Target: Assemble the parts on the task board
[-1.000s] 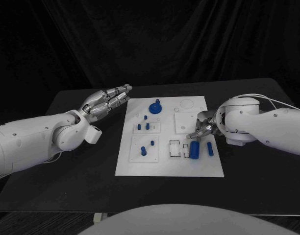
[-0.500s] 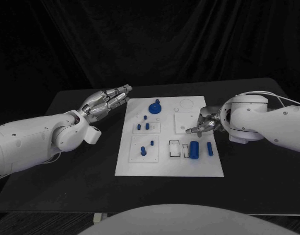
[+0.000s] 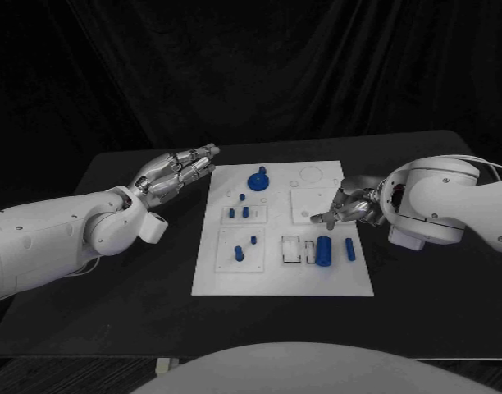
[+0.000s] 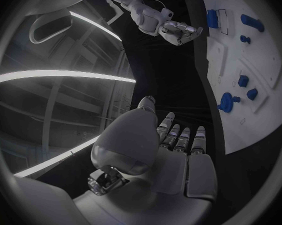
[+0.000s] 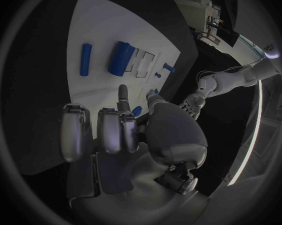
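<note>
The white task board (image 3: 280, 275) lies in the middle of the black table. On it are a blue knob (image 3: 258, 178) at the far end, small blue pegs (image 3: 244, 212) in the left blocks, and a thick blue cylinder (image 3: 325, 250) beside a slim one (image 3: 349, 249). My right hand (image 3: 344, 205) hovers over the board's right edge with fingers curled in and nothing visible in them; the right wrist view shows the thick cylinder (image 5: 120, 58) beyond the fingers. Left of the board, my left hand (image 3: 180, 171) floats with straight, spread fingers, holding nothing.
Black table (image 3: 109, 271) surrounds the board, with bare room on both sides and in front. Empty rectangular slots (image 3: 291, 249) sit just left of the thick cylinder. Dark curtain hangs behind the table.
My right hand and arm have risen, with hardly any sideways shift of the hand. The parts and my left hand stay put.
</note>
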`<action>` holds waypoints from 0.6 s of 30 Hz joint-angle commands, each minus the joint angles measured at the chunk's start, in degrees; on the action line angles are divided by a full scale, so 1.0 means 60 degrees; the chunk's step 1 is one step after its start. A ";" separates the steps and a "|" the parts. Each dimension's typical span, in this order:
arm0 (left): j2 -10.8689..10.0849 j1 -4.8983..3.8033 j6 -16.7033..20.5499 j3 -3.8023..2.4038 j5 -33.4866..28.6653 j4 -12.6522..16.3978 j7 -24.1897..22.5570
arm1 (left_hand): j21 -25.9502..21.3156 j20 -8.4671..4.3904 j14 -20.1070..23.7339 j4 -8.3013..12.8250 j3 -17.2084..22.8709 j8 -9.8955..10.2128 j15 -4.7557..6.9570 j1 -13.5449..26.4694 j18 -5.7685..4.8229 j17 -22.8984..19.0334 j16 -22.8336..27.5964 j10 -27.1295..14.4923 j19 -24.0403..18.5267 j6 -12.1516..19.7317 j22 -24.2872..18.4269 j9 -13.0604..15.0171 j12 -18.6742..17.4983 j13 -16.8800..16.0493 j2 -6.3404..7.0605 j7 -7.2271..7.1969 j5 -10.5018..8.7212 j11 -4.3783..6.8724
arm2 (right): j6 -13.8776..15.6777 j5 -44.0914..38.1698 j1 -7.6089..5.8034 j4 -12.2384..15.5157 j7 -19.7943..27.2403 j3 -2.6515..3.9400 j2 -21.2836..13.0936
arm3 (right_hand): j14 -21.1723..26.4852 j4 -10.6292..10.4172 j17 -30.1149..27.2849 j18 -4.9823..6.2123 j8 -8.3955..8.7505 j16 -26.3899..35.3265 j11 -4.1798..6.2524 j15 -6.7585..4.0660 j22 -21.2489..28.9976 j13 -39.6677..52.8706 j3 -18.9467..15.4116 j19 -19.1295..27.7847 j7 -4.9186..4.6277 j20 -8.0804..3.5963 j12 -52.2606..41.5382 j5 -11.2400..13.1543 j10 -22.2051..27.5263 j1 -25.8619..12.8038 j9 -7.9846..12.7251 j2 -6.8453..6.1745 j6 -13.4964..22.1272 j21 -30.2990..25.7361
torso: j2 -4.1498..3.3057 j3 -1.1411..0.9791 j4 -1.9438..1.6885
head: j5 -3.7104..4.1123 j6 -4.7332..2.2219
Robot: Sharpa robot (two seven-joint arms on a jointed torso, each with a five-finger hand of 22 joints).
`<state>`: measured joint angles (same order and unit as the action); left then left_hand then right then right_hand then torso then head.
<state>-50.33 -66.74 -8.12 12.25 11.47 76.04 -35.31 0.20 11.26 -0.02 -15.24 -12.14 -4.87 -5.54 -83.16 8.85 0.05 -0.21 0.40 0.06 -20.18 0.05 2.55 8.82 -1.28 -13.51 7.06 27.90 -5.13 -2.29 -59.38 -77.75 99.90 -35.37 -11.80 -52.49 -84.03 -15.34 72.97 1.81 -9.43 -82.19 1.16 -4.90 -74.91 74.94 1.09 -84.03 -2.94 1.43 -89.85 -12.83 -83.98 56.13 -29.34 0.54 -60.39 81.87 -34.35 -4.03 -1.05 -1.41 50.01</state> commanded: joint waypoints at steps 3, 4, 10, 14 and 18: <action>0.0034 0.0012 -0.0052 -0.0010 -0.0035 0.0037 -0.0052 | -0.0033 0.0059 0.0003 0.0055 0.0005 -0.0060 -0.0063 -0.0115 0.0152 -0.0008 0.0035 0.0011 -0.0009 -0.0072 -0.0009 0.0010 0.0052 -0.0014 -0.0001 -0.0002 0.0062 -0.0064 | -0.0902 0.0490 -0.0020 -0.0205 -0.0304 0.0004 0.0215 | -0.0508 -0.0187 -0.0028 0.0007 -0.0112 -0.0022 0.0162 -0.0114 -0.2111 0.2510 -0.0216 -0.0522 0.0094 -0.0090 -0.0025 0.0416 -0.1004 -0.0528 0.0075 0.0102 -0.0351 0.0016 | 0.0004 0.0020 -0.0006 | -0.0016 -0.0002; 0.0036 0.0012 -0.0056 -0.0010 -0.0035 0.0037 -0.0043 | -0.0033 0.0059 0.0003 0.0055 0.0005 -0.0060 -0.0063 -0.0115 0.0152 -0.0008 0.0035 0.0011 -0.0009 -0.0072 -0.0009 0.0010 0.0052 -0.0014 -0.0001 -0.0002 0.0062 -0.0064 | -0.0974 0.0504 -0.0018 -0.0251 -0.0310 0.0004 0.0262 | -0.0506 -0.0196 -0.0037 0.0007 -0.0116 -0.0018 0.0167 -0.0119 -0.2111 0.2510 -0.0244 -0.0521 0.0106 -0.0098 -0.0025 0.0481 -0.1004 -0.0593 0.0087 0.0123 -0.0381 0.0017 | 0.0013 0.0027 0.0000 | -0.0026 -0.0002; 0.0056 0.0011 -0.0088 -0.0010 -0.0035 0.0005 -0.0018 | -0.0033 0.0059 0.0003 0.0055 0.0005 -0.0060 -0.0063 -0.0115 0.0152 -0.0008 0.0035 0.0011 -0.0009 -0.0072 -0.0009 0.0010 0.0052 -0.0014 -0.0001 -0.0002 0.0062 -0.0064 | -0.1233 0.0542 -0.0012 -0.0393 -0.0339 0.0003 0.0405 | -0.0468 -0.0224 -0.0232 0.0026 -0.0110 0.0070 0.0223 -0.0166 -0.2083 0.2510 -0.0421 -0.0487 0.0179 -0.0141 -0.0025 0.0689 -0.1004 -0.1199 0.0212 0.0439 -0.0692 -0.0068 | 0.0072 0.0055 0.0015 | -0.0024 -0.0002; 0.0071 0.0011 -0.0123 -0.0010 -0.0035 0.0000 -0.0009 | -0.0033 0.0077 0.0003 0.0076 0.0018 -0.0082 -0.0078 -0.0145 0.0151 -0.0008 0.0035 0.0036 -0.0009 -0.0095 -0.0009 0.0010 0.0138 -0.0027 -0.0005 0.0032 0.0065 -0.0107 | -0.1451 0.0501 -0.0008 -0.0492 -0.0359 0.0002 0.0458 | -0.0455 -0.0206 -0.0299 0.0034 -0.0061 0.0104 0.0234 -0.0176 -0.2071 0.2510 -0.0459 -0.0474 0.0184 -0.0151 -0.0025 0.0705 -0.1004 -0.1285 0.0281 0.0483 -0.0741 -0.0105 | 0.0036 0.0043 0.0004 | -0.0028 -0.0002; 0.0069 0.0011 -0.0142 -0.0010 -0.0035 0.0002 0.0012 | -0.0033 0.0080 0.0003 0.0080 0.0021 -0.0087 -0.0080 -0.0151 0.0152 -0.0008 0.0035 0.0045 -0.0009 -0.0100 -0.0009 0.0010 0.0162 -0.0030 -0.0007 0.0040 0.0065 -0.0119 | -0.1750 0.0462 0.0018 -0.0627 -0.0382 0.0001 0.0477 | -0.0454 -0.0184 -0.0325 0.0040 0.0123 0.0117 0.0206 -0.0162 -0.2061 0.2510 -0.0497 -0.0462 0.0151 -0.0149 -0.0025 0.0790 -0.1004 -0.1336 0.0473 0.0543 -0.0674 -0.0138 | 0.0029 0.0041 0.0008 | -0.0011 -0.0002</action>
<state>-49.99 -66.73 -8.21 12.25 11.47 75.97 -34.82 0.20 11.26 -0.02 -15.00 -11.90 -5.11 -5.54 -83.61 8.85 0.08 -0.21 0.61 0.05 -20.38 0.05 2.54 9.70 -1.39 -13.52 7.27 27.90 -5.33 -9.49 -56.74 -77.74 96.32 -36.40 -11.81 -49.65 -83.85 -16.44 71.02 1.81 -8.80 -81.78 2.26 -5.53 -74.90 74.93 -1.58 -84.04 -1.84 1.01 -89.85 -8.33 -83.94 48.54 -26.62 3.92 -64.72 81.29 -34.11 -3.75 -1.01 -1.55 50.01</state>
